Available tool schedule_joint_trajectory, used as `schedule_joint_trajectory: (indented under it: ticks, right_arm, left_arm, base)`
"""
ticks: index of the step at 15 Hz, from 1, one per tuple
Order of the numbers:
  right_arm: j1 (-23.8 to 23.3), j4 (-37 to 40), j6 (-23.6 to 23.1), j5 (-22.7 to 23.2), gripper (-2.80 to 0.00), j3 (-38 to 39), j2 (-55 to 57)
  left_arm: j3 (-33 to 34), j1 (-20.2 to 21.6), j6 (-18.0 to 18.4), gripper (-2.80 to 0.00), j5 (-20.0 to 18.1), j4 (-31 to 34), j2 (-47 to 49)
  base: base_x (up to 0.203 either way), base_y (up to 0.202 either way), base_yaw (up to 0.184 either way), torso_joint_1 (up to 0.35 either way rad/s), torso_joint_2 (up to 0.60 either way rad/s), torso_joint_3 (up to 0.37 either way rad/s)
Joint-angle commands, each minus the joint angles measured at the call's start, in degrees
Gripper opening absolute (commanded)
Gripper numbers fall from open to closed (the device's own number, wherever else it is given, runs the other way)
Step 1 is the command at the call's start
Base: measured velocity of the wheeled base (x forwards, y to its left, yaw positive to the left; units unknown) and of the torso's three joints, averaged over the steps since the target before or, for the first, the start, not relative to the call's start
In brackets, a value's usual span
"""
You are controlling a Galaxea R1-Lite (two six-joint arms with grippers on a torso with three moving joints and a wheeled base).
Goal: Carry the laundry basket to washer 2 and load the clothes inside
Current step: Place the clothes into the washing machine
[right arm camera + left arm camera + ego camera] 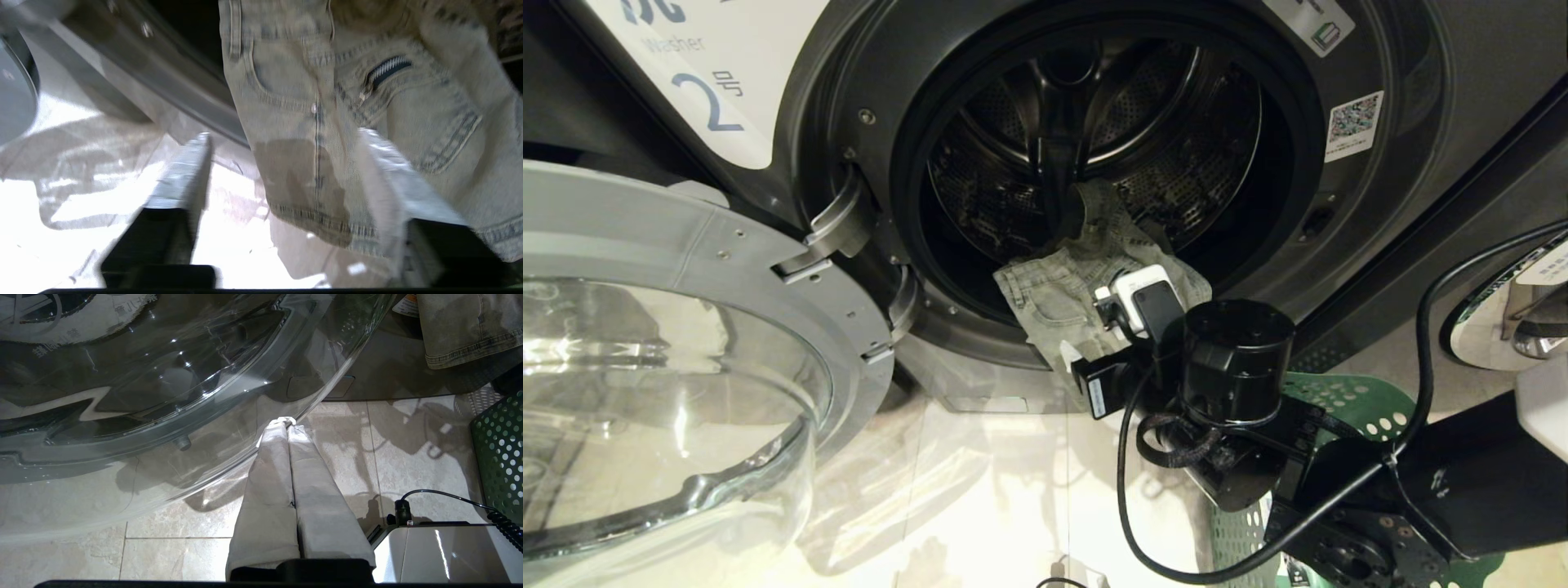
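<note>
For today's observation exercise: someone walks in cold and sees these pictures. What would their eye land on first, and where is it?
Probably the pale denim jeans spilling half out of the open drum, draped over the washer's lower door rim. Next, the right gripper, fingers spread, just below the hanging denim. The big glass door swung open on the left also catches the eye, with the green laundry basket at lower right.

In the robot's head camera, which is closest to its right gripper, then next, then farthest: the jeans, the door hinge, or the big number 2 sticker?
From the right gripper, which is open at the washer's lower rim:
1. Jeans: right at the gripper, draped over the drum's lip.
2. Door hinge: farther left, on the washer's front beside the opening.
3. Number 2 sticker: farthest, up at the top left.
</note>
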Motion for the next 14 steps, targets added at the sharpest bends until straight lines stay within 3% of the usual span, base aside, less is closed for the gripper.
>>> schedule_joint_trajectory:
  ticks: [1,7,14]
  right_arm:
    - [-0.05,-0.39,0.41,-0.20,-2.80,1.80,1.86]
    - [-0.03,-0.30,1.79,0.03,-2.80,13.42,4.74]
    - [-0.06,-0.68,11.30,-2.27,-2.80,15.53,14.30]
  left_arm:
    - [0.05,0.00,0.00,-2.80,0.01,-0.01,0.09]
    - [0.05,0.00,0.00,-2.80,0.01,-0.01,0.09]
    - [0.05,0.00,0.00,-2.80,0.01,-0.01,0.09]
  base:
    - [0.000,0.000,0.000,0.000,0.00,0.000]
    - [0.000,0.000,0.000,0.000,0.00,0.000]
    - [0.000,0.000,0.000,0.000,0.00,0.000]
